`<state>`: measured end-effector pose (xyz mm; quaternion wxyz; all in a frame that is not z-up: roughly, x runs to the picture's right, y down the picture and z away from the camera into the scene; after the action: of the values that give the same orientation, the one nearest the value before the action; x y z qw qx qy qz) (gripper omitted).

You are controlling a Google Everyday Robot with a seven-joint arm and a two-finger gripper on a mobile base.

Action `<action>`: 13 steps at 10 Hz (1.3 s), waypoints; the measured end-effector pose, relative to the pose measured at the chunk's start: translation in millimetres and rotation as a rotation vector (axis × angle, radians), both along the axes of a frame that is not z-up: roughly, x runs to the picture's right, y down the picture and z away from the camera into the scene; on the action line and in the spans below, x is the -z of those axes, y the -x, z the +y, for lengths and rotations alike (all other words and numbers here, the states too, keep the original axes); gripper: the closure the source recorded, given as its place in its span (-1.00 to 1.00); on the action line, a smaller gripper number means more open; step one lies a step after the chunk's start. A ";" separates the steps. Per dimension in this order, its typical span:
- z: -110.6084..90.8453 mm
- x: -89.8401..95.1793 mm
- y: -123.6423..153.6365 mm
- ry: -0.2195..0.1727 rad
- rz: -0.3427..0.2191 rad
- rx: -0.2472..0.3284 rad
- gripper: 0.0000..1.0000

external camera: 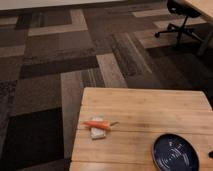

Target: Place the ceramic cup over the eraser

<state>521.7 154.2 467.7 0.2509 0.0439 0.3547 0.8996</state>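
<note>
Nowhere in the camera view does the gripper show; no arm or finger enters the picture, though it reads as pressed together all the way. What it pinches, if anything, cannot be told. The ceramic cup is out of sight too, so it may be riding in that grip or standing off-frame; unknown.

Next out: the eraser [98, 132], a small pale block lying flat on the wooden table [150, 107], near the table's left edge. The orange carrot-like thing [99, 125] lies across the eraser's far edge, touching it, green tip pointing right. The dark blue plate [176, 152] sits well apart at the front right, partly cut by the bottom edge. Beyond the table: patterned carpet [55, 75] and an office chair base [180, 31] top right.

Risks, as a guess: the carrot thing overlaps the eraser, so a cup rim lowered over it would likely land on the carrot, tilt, and fail to sit flush, or shove the eraser sideways. With cup and gripper unseen, alignment cannot be checked; a descent off-centre could tip the cup off the left table edge, which is near.
</note>
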 end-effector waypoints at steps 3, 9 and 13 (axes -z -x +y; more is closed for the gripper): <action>19.6 -16.0 -2.5 -0.003 -0.028 -0.040 1.00; 47.7 -73.6 -4.7 -0.050 -0.182 0.033 1.00; 78.4 -82.0 -13.0 -0.026 -0.193 0.017 1.00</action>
<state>534.6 232.5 549.7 0.2911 -0.0368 0.3169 0.9019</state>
